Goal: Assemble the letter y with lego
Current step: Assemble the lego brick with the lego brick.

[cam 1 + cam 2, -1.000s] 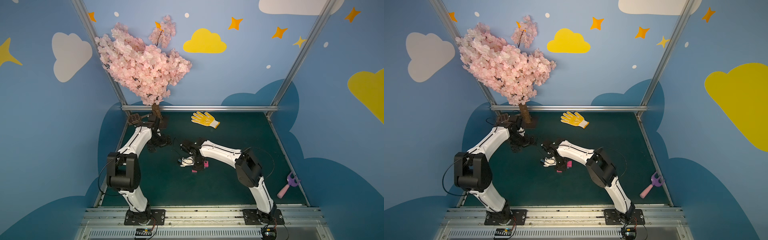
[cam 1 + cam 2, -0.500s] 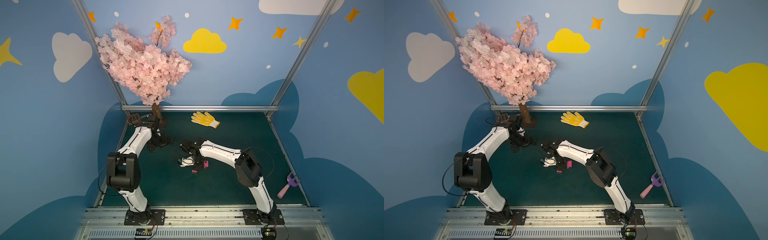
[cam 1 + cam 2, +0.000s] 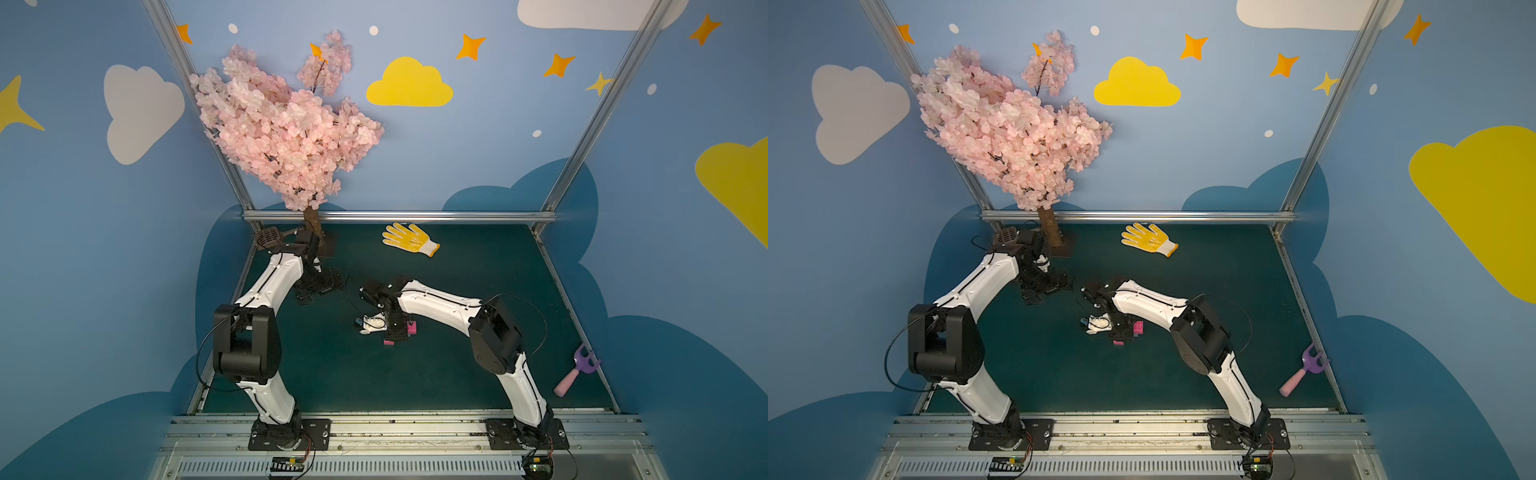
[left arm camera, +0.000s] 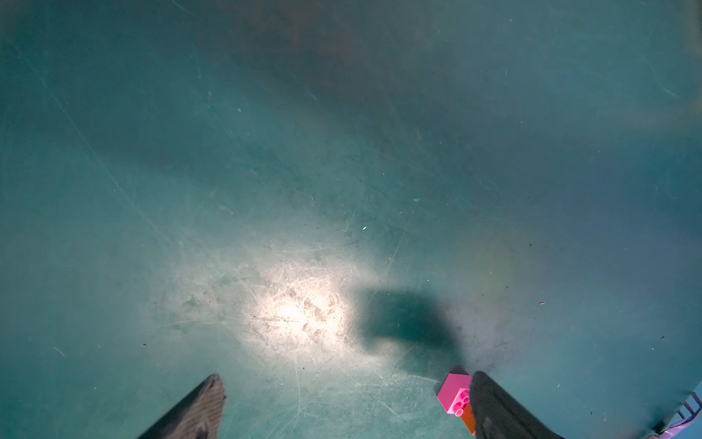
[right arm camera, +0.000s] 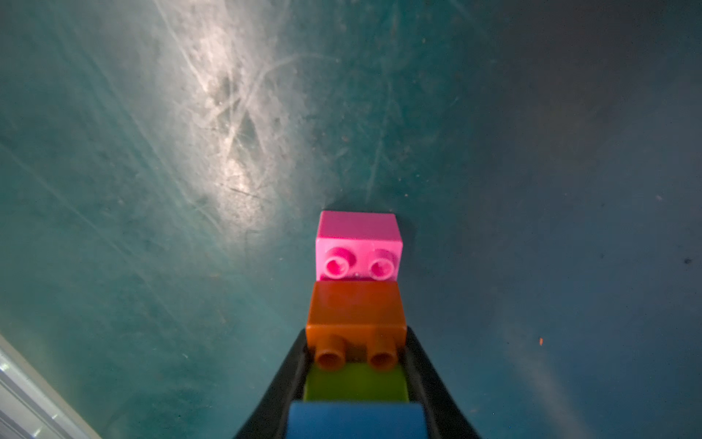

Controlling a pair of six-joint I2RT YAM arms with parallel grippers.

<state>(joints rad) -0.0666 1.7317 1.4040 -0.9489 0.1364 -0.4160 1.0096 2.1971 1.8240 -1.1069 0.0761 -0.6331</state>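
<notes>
The letter y (image 5: 357, 323) shows best in the right wrist view. There it is a stepped row of lego with a pink brick (image 5: 359, 243) at the far end, two studs facing the lens. Behind that come an orange brick (image 5: 355, 311), a lime green brick (image 5: 355, 382) and a dark blue brick (image 5: 355, 420). The pink end seems to rest on the green table (image 5: 152, 190), though the view is too close to be sure it touches. In both top views the cluster sits near the middle of the table, mostly hidden under the wrist. Only pink pokes out, as a second pink brick (image 3: 388, 342) on the side nearer the robot's base.

The right gripper (image 5: 357, 338) is clamped on the row, its black fingers (image 5: 292, 365) pressed against the orange and green sides. That arm rises from the front rail, bends at its black elbow and reaches inward, with the wrist turned down at the table.

The left gripper (image 4: 345, 380) is spread wide with nothing between its fingers (image 4: 197, 410). In the left wrist view one finger partly hides a pink brick. The left arm stretches toward the far left corner, and in a top view its gripper (image 3: 318, 289) hangs apart from the cluster.
</notes>
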